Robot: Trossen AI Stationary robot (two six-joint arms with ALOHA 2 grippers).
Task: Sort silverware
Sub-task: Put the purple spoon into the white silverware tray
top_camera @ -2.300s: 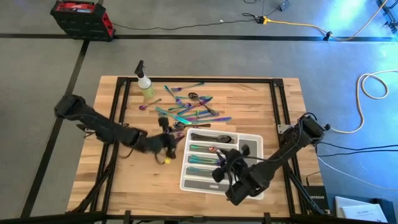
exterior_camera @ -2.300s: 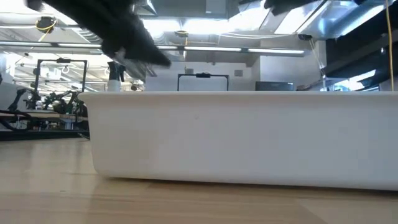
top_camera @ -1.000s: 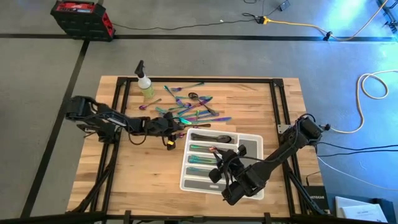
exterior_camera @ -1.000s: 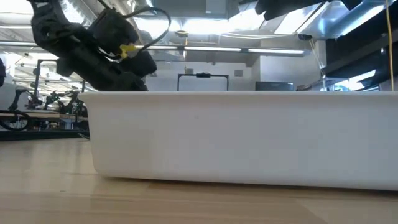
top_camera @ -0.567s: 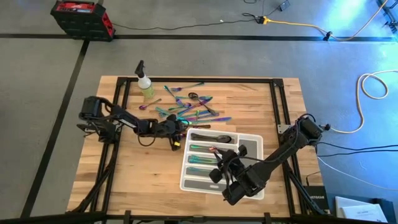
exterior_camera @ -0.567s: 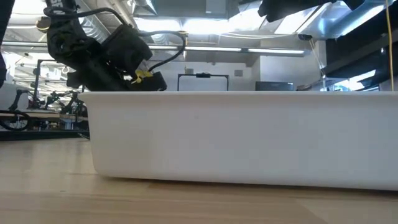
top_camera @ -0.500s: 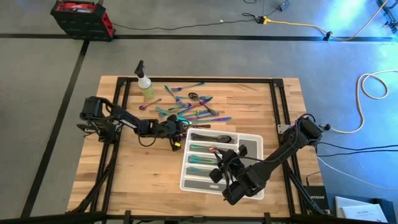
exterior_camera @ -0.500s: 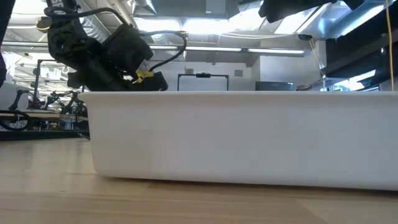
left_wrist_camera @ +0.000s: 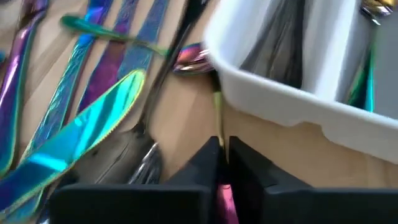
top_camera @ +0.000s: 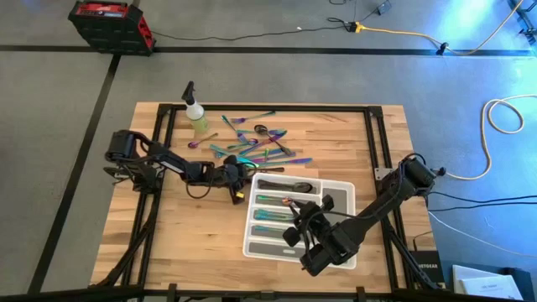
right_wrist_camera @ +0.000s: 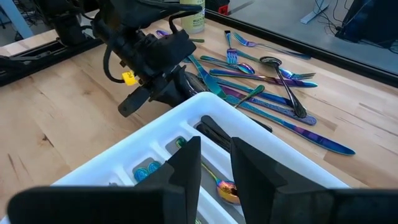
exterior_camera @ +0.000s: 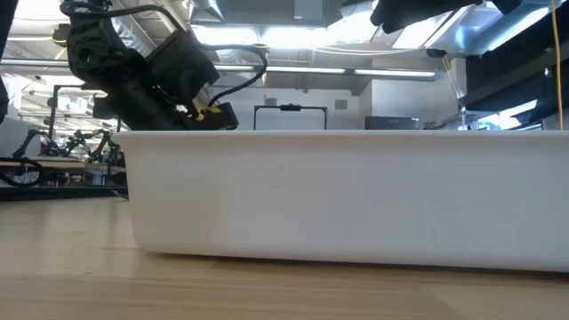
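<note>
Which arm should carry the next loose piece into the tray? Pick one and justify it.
Left. Its gripper is shut on a slim utensil at the pile's edge beside the tray. The right gripper hovers over the tray, holding nothing visible.

Low view: the white tray (exterior_camera: 356,196) wall fills the frame and hides its contents, the silverware and most of the surface behind it. The left tool (exterior_camera: 218,116) shows only above the tray rim; its tips are hidden.

Left wrist view: the picture is blurred. A slim piece (left_wrist_camera: 217,124) sits between the closed fingers (left_wrist_camera: 202,165); its type cannot be told (handle end cut off by the frame edge).

Right wrist view: the right tool (right_wrist_camera: 214,165) is cut off at the frame edge; it holds nothing.

High view: several individual pieces in the pile of silverware (top_camera: 252,149) can be told apart.
</note>
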